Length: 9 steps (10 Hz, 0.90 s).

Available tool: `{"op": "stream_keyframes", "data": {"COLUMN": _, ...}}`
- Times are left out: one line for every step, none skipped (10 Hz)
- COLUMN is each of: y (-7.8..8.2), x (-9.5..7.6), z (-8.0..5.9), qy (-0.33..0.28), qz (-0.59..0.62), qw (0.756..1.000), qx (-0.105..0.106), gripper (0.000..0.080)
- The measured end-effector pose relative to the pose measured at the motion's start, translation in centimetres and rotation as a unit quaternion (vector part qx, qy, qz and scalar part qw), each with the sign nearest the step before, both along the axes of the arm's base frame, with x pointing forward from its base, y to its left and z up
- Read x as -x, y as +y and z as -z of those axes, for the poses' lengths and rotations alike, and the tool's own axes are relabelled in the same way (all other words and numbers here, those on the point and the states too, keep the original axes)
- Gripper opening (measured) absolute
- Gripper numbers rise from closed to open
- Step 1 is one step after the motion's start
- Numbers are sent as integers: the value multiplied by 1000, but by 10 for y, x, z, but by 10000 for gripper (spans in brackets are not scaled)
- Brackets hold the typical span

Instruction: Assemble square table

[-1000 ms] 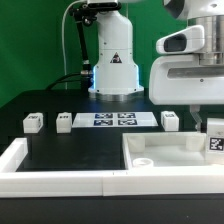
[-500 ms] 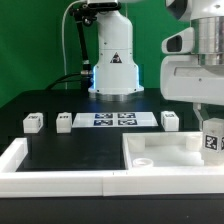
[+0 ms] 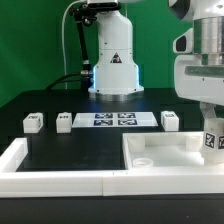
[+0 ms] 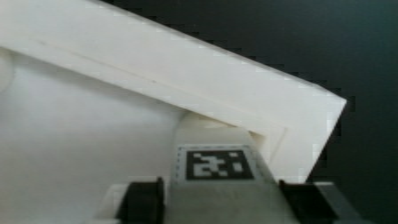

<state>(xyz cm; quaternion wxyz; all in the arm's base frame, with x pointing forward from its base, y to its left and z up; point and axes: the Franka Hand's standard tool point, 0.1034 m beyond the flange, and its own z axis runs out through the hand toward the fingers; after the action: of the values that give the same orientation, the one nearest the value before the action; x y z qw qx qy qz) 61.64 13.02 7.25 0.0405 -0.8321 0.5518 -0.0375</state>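
- White plastic square slab with raised rim (image 3: pixel 160 142) lies flat on the black surface (image 3: pixel 70 145) at the exterior view's right. It is tucked into the front corner of the long white border wall (image 3: pixel 20 158), I'd guess so it can't slide while legs go in.
- Rim side faces up, and one round corner hole (image 3: pixel 143 159) is visible at its near corner on the exterior view's left.
- Small white block leg with a black-and-white tag (image 3: pixel 212 142) is held upright over the slab's near corner on the exterior view's right. In the wrist view the same leg (image 4: pixel 217 163) sits just inside the slab's (image 4: pixel 89 110) rim corner.
- I can't tell whether the leg touches the slab or hangs just above it. That corner's hole is hidden behind the leg.
- End effector (image 3: pixel 210 130) is clamped on that leg. The wrist view shows the end effector (image 4: pixel 217 196) with a dark finger (image 4: pixel 143 198) on each side and the tag face left visible.
- My read of the step is seating the first leg in its corner hole. Next I'd need to line it up and press or twist it down.
- Three loose white block legs wait in a row at the back: two (image 3: pixel 33 122) (image 3: pixel 64 121) on the exterior view's left, one (image 3: pixel 170 120) on the right. They are well apart from the slab, probably parked for easy pickup.
- The marker board (image 3: pixel 115 119) lies flat between them.
- White arm base (image 3: pixel 113 60) stands behind the row.
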Motion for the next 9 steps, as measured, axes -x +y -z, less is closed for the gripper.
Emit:
{"op": "stream_keyframes", "data": {"y": 0, "x": 0, "z": 0, "qy": 0, "qz": -10, "qw": 1000, "qx": 1, "gripper": 458}}
{"op": "stream_keyframes", "data": {"y": -1, "x": -1, "z": 0, "qy": -1, "qz": -42, "qw": 999, "qx": 5, "gripper": 603}}
{"op": "stream_keyframes", "data": {"y": 0, "x": 0, "z": 0, "qy": -2, "qz": -61, "qw": 998, "qx": 6, "gripper": 603}}
{"op": "stream_keyframes", "data": {"y": 1, "x": 0, "z": 0, "qy": -3, "qz": -110, "qw": 994, "qx": 11, "gripper": 635}}
{"op": "stream_keyframes", "data": {"y": 1, "x": 0, "z": 0, "qy": -6, "qz": -179, "qw": 984, "qx": 19, "gripper": 647}}
{"op": "stream_keyframes", "data": {"y": -1, "x": -1, "z": 0, "qy": -8, "qz": -237, "qw": 971, "qx": 25, "gripper": 647}}
{"op": "stream_keyframes", "data": {"y": -5, "x": -1, "z": 0, "qy": -8, "qz": -276, "qw": 961, "qx": 29, "gripper": 649}}
{"op": "stream_keyframes", "data": {"y": -10, "x": -2, "z": 1, "qy": -9, "qz": -343, "qw": 939, "qx": 37, "gripper": 649}}
{"op": "stream_keyframes", "data": {"y": -10, "x": -2, "z": 1, "qy": -9, "qz": -381, "qw": 924, "qx": 41, "gripper": 649}}
